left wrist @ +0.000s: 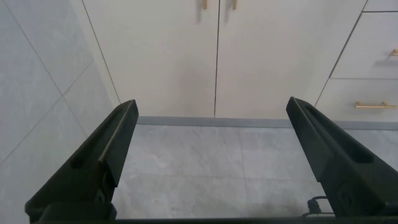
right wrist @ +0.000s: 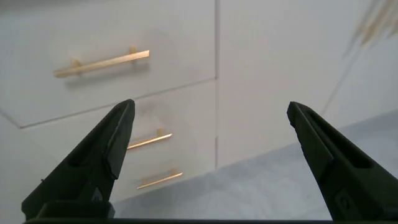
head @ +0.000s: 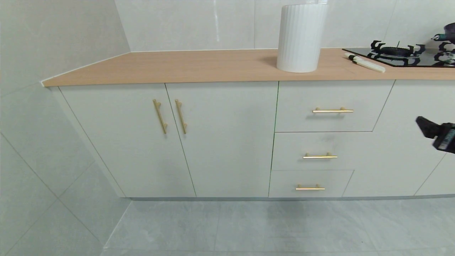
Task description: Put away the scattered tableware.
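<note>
Countertop (head: 185,67) of pale wood runs from the tiled wall on the left across to the right edge, above a row of white cabinets. The left gripper (left wrist: 211,106) hangs low over the grey floor tiles (head: 249,227), its two dark fingers spread wide with nothing between them, facing the foot of the double doors (head: 217,142). Those doors are shut, and their two upright gold handles (head: 160,116) stand side by side at the middle seam. Right of them are three stacked drawers (head: 330,96), all closed, each with a level gold bar. On the counter above the top drawer stands a tall white ribbed container (head: 301,35). Further right, just beside the near left corner of the black hob (head: 401,54), lies a slim white utensil (head: 368,65) with a dark far end, perhaps a knife, flat on the wood. The right gripper (right wrist: 211,107) is held at drawer height, to the right of the drawers, its fingers likewise set far apart and empty.
</note>
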### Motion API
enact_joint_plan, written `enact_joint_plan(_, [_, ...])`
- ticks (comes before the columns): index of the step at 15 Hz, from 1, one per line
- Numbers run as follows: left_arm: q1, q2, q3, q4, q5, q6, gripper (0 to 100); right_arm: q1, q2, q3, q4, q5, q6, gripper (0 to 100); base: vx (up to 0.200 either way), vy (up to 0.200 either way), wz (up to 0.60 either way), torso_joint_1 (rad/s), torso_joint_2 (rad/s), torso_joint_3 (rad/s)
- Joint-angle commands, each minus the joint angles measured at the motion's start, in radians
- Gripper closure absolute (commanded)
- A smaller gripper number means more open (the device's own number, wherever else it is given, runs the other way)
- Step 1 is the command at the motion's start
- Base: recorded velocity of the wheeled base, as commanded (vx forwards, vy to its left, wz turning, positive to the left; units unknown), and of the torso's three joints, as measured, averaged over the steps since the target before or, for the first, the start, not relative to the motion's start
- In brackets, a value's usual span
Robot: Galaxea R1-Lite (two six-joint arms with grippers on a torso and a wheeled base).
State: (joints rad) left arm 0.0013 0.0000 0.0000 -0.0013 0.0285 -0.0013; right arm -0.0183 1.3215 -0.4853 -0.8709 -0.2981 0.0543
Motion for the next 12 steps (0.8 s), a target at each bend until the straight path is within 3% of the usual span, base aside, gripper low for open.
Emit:
enact_joint_plan(1, [0.000, 0.000, 0.000, 0.000, 0.001, 0.000, 0, -0.045, -0.627, 0.251, 0.187, 0.132, -0.106, 0, 0.000, 0.000, 0.00, 0.000, 0.00, 0.000])
enact_joint_plan(3, [0.000, 0.002, 0.000, 0.000, 0.001, 0.000, 0, -0.046, -0.805, 0.246, 0.440, 0.185, -0.108, 0, 0.000, 0.000, 0.00, 0.000, 0.00, 0.000])
enact_joint_plan(4, [0.000, 0.002, 0.000, 0.000, 0.001, 0.000, 0, -0.043, -0.956, 0.228, 0.655, 0.206, -0.108, 0, 0.000, 0.000, 0.00, 0.000, 0.00, 0.000])
enact_joint_plan(5, [0.000, 0.002, 0.000, 0.000, 0.001, 0.000, 0, -0.045, -1.038, 0.226, 0.754, 0.237, -0.108, 0, 0.000, 0.000, 0.00, 0.000, 0.00, 0.000])
enact_joint_plan(8, [0.000, 0.002, 0.000, 0.000, 0.001, 0.000, 0, -0.037, -1.237, 0.263, 0.935, 0.329, -0.109, 0, 0.000, 0.000, 0.00, 0.000, 0.00, 0.000])
enact_joint_plan(12, [0.000, 0.000, 0.000, 0.000, 0.001, 0.000, 0, 0.037, -1.280, 0.367, 0.954, 0.350, -0.065, 0, 0.000, 0.000, 0.00, 0.000, 0.00, 0.000])
